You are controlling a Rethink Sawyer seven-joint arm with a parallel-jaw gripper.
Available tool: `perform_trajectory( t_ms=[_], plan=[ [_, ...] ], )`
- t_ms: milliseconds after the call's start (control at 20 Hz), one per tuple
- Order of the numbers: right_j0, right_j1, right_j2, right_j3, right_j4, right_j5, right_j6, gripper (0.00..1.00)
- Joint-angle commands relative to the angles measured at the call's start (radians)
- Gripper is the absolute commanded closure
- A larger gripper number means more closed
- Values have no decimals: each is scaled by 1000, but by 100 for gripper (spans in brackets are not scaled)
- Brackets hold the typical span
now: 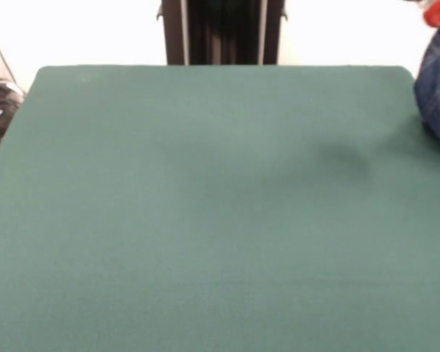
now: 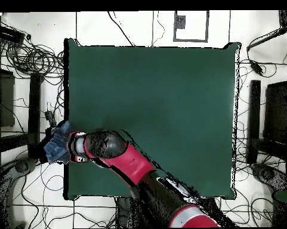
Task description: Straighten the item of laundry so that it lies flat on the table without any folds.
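My arm (image 2: 136,170) is a thick tube of glossy red shell broken by black joint sections. Toward nine o'clock in the overhead view a rounded black segment leads to a red-and-white wrist band. At five o'clock the shell turns black, then red again. From the front, only a red-orange tip (image 1: 438,11) shows at one o'clock.

Your arm (image 2: 133,170) reaches from the base across the near left corner of the table (image 2: 157,89), seen from overhead, its red and black links angled toward that table's left edge. The wrist sits over the edge, and the gripper (image 2: 71,147) lies just past it, off the table. You cannot tell how the gripper stands.
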Motion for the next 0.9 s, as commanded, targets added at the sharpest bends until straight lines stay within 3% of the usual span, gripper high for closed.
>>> perform_trajectory(
  t_ms=[50,250,500,900],
  plan=[
    [-85,31,-3,-12,-172,158,-151,100],
    [-159,-3,-2,-15,-286,232,-138,100],
    [-249,15,-28,-115,-485,399,-174,100],
    [-335,30,39,-179,-605,517,-172,100]
  ],
)
